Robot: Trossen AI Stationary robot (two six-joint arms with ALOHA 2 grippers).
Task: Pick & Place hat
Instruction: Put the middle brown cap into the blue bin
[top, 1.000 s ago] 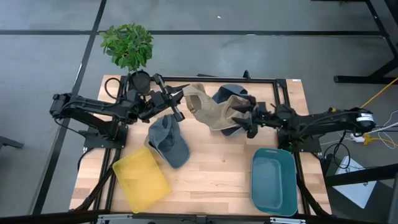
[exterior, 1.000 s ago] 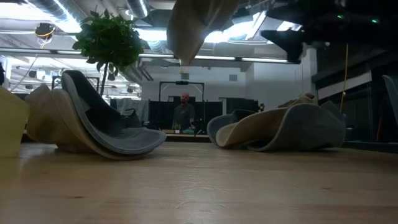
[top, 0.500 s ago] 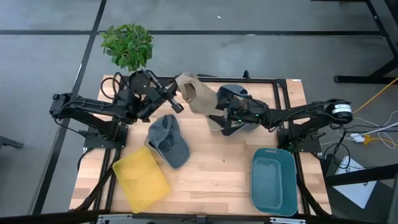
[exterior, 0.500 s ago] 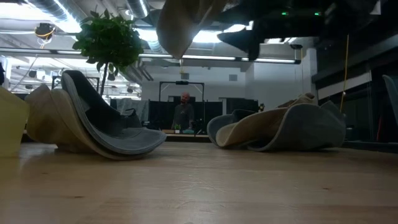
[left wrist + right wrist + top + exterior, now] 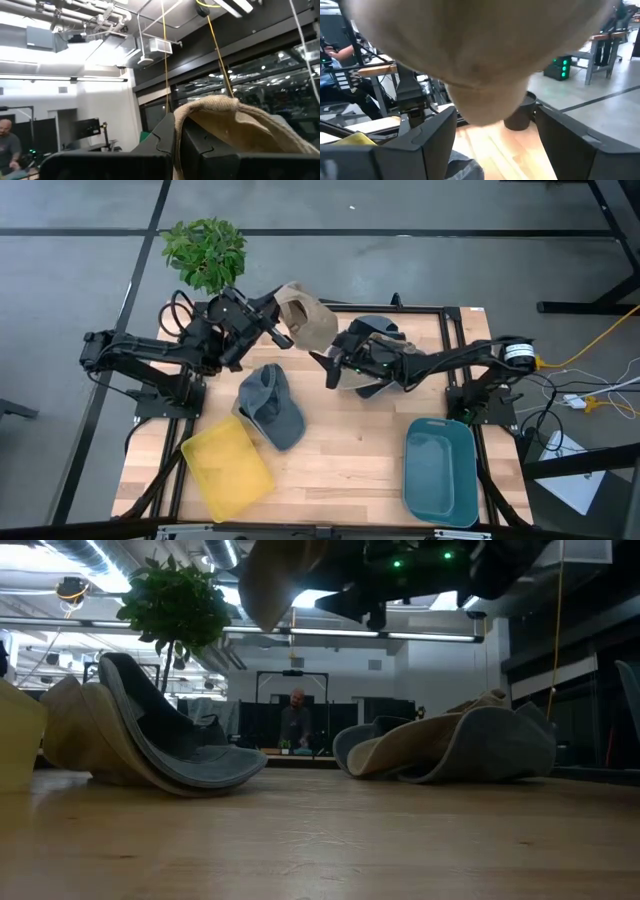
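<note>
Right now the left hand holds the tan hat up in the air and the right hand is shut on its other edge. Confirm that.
Not quite. The left hand is shut on the tan hat and holds it off the table, as the high view shows. The right hand is open, not shut on it: the right wrist view shows its fingers spread apart with the hat hanging ahead of them.

held hat (image 5: 305,318): tan
table hats (image 5: 272,406): grey-blue and tan
left bin (image 5: 226,467): yellow
right bin (image 5: 440,469): teal
table (image 5: 345,450): pale wood
plant (image 5: 205,252): green
arms (image 5: 140,355): black
</note>
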